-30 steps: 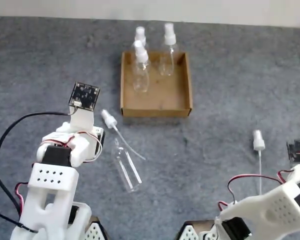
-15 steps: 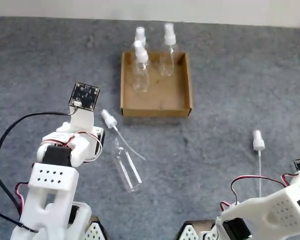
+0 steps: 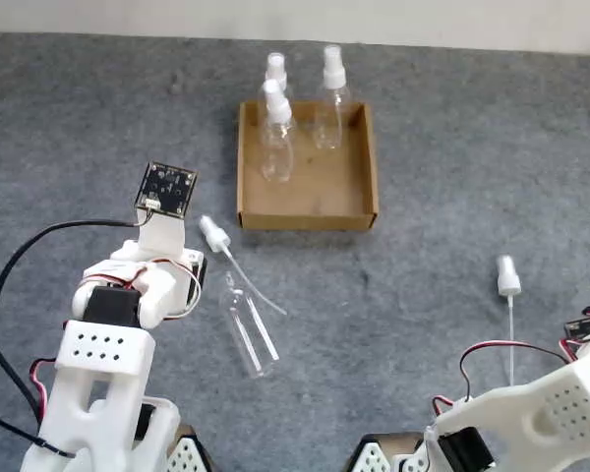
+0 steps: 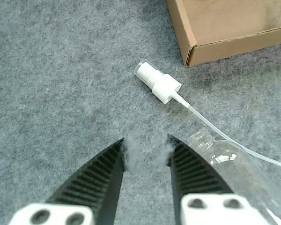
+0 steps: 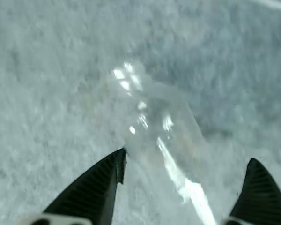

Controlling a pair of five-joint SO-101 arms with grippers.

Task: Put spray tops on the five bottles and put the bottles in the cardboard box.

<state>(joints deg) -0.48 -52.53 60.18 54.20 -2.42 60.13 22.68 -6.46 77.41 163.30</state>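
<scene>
Since the right arm [image 3: 531, 418] moved lower, right jaws: wide apart, straddling a clear bottle [image 5: 154, 117] on the table [image 3: 452, 177]; pickup likely next. Left jaws: slightly apart near spray top [image 4: 160, 84].

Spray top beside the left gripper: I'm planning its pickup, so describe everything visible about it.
The spray top is white plastic with a thin clear dip tube. It lies flat on the grey mat, just off the cardboard box's corner; its tube passes beside the open neck of a lying clear bottle.
</scene>
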